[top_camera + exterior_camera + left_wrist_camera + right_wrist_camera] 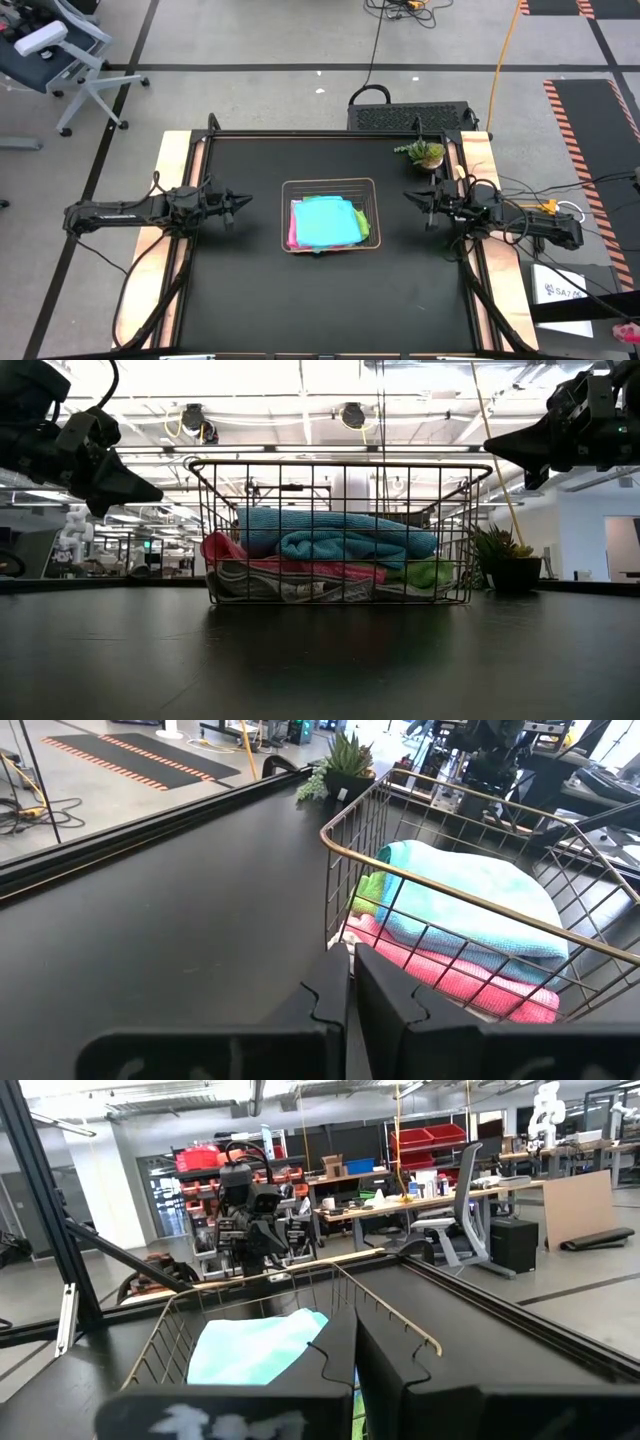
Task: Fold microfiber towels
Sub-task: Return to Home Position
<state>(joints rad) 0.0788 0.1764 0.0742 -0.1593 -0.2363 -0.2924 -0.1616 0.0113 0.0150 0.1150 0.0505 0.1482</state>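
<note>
Centrally on the table (250,290): wire mesh basket (330,183) with the folded microfiber towels (325,225) stacked inside. Light blue towel (330,535) on top, pink towel (300,567) beneath, lime green towel (428,572) on the side nearer the right edge. Left gripper (243,199) raised toward the left edge, fingers pressed together, empty, well apart from the basket. Right gripper (408,196) raised toward the right edge, likewise closed on nothing, near the potted plant (428,153) by the far right corner.
</note>
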